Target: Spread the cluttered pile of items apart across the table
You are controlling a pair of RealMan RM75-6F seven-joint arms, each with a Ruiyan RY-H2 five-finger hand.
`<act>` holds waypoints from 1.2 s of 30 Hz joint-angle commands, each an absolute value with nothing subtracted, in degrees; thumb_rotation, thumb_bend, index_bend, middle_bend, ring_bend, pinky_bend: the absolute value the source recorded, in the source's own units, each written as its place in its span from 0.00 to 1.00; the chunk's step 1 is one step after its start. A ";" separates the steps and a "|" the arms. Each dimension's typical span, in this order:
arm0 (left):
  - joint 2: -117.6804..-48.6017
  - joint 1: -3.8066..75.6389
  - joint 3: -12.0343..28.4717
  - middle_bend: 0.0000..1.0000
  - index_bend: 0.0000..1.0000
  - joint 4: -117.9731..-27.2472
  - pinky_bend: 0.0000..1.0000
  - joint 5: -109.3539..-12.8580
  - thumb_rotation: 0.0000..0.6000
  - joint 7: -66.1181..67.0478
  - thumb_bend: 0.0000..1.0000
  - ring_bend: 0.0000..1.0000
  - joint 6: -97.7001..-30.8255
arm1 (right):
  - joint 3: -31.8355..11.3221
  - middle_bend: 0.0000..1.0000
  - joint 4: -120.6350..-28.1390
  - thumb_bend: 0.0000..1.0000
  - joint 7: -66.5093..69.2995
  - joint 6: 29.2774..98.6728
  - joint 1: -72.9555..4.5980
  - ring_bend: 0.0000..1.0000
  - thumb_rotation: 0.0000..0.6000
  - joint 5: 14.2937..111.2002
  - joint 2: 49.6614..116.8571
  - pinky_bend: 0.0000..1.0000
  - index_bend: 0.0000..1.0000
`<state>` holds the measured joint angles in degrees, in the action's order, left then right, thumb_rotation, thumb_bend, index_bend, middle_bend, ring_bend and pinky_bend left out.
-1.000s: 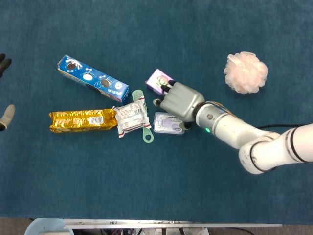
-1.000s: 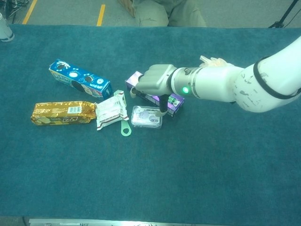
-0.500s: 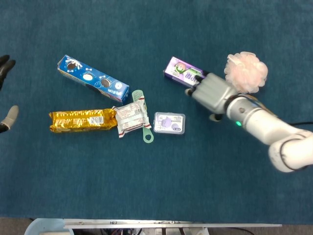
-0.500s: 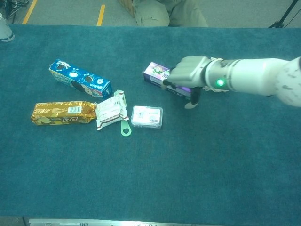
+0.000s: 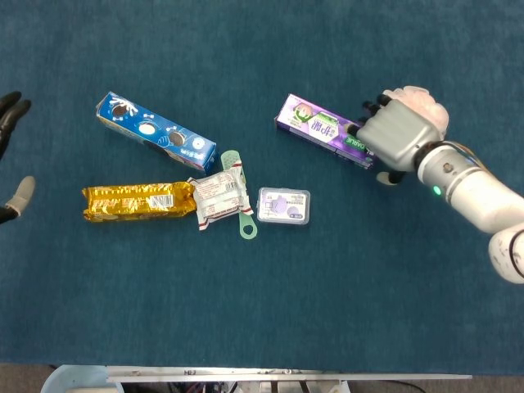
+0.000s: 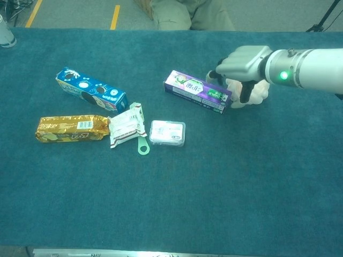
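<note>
A long purple box (image 5: 323, 129) (image 6: 197, 90) lies flat on the blue cloth, apart from the rest. My right hand (image 5: 397, 135) (image 6: 244, 61) hovers at its right end with fingers apart, holding nothing, and partly covers a pink bath pouf (image 5: 422, 102) (image 6: 258, 92). To the left lie a blue cookie box (image 5: 155, 131) (image 6: 91, 90), a gold packet (image 5: 137, 201) (image 6: 72, 128), a white sachet (image 5: 219, 195) (image 6: 126, 126) over a green plastic tool (image 5: 244, 221) (image 6: 142, 145), and a small clear case (image 5: 284, 205) (image 6: 168, 133). Only the fingertips of my left hand (image 5: 10, 115) show at the far left edge, spread and empty.
The gold packet touches the white sachet, and the cookie box's end sits close above them. Bare cloth stretches along the near half of the table (image 6: 214, 203) and on the far left. A person sits beyond the far edge (image 6: 187, 13).
My right hand dragged the purple box out of the pile up and to the right, then slid off its right end toward the pouf. The other items stayed put.
</note>
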<state>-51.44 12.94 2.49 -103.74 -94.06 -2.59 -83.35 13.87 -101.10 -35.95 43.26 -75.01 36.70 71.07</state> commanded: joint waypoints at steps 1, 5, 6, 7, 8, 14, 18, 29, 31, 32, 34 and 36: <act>-51.37 12.97 2.52 0.07 0.04 -103.85 0.35 -94.03 1.00 -2.41 0.37 0.12 -83.25 | 10.50 0.30 -104.05 0.23 -32.79 42.59 -73.54 0.11 0.82 42.85 69.39 0.15 0.17; -51.10 12.97 2.56 0.07 0.04 -104.28 0.35 -94.05 1.00 -2.03 0.37 0.12 -83.22 | 8.82 0.30 -106.50 0.23 -32.69 41.23 -73.90 0.11 0.80 46.79 69.45 0.15 0.17; -51.02 12.96 2.57 0.07 0.04 -104.42 0.35 -93.99 1.00 -1.99 0.37 0.12 -83.20 | 8.57 0.30 -106.91 0.23 -32.94 40.80 -74.17 0.11 0.79 47.22 69.69 0.15 0.17; -50.96 12.96 2.59 0.07 0.04 -104.58 0.35 -93.92 1.00 -2.00 0.37 0.12 -83.17 | 8.23 0.30 -107.36 0.23 -33.31 40.38 -74.53 0.11 0.77 47.49 70.19 0.15 0.17; -50.92 12.96 2.60 0.07 0.04 -104.70 0.35 -93.91 1.00 -1.99 0.37 0.12 -83.15 | 8.01 0.30 -107.65 0.23 -33.70 40.16 -74.83 0.11 0.77 47.59 70.68 0.15 0.17; -50.70 12.87 2.53 0.07 0.04 -105.28 0.35 -94.02 1.00 -1.45 0.37 0.12 -83.12 | 6.78 0.29 -107.75 0.23 -36.98 39.83 -77.08 0.11 0.75 46.77 75.29 0.15 0.17; -50.61 12.70 2.48 0.07 0.04 -105.40 0.35 -94.03 1.00 -1.45 0.37 0.12 -83.25 | 6.03 0.29 -106.16 0.23 -38.84 40.06 -78.95 0.11 0.75 43.39 79.59 0.15 0.17; -50.36 12.14 2.30 0.07 0.04 -104.90 0.35 -93.99 1.00 -2.29 0.37 0.12 -83.76 | 5.88 0.29 -102.27 0.23 -42.38 41.92 -81.80 0.11 0.75 38.67 86.65 0.15 0.17; -50.34 12.09 2.29 0.07 0.04 -104.87 0.35 -94.11 1.00 -2.32 0.37 0.12 -83.85 | 5.95 0.29 -101.95 0.23 -42.69 41.98 -82.08 0.11 0.75 38.52 87.40 0.15 0.17; -50.34 12.06 2.28 0.07 0.04 -104.83 0.35 -94.11 1.00 -2.36 0.37 0.12 -83.88 | 6.15 0.29 -101.75 0.23 -43.07 42.04 -82.28 0.11 0.75 38.46 87.78 0.15 0.17; -50.35 12.05 2.24 0.07 0.04 -104.77 0.35 -94.09 1.00 -2.57 0.37 0.12 -83.79 | 6.46 0.29 -101.41 0.23 -43.49 41.98 -82.54 0.11 0.75 38.18 88.35 0.15 0.17; -50.28 12.03 2.16 0.07 0.04 -104.74 0.35 -94.12 1.00 -2.94 0.37 0.12 -83.71 | 6.79 0.29 -100.90 0.23 -43.75 41.87 -82.78 0.11 0.75 37.56 88.96 0.15 0.17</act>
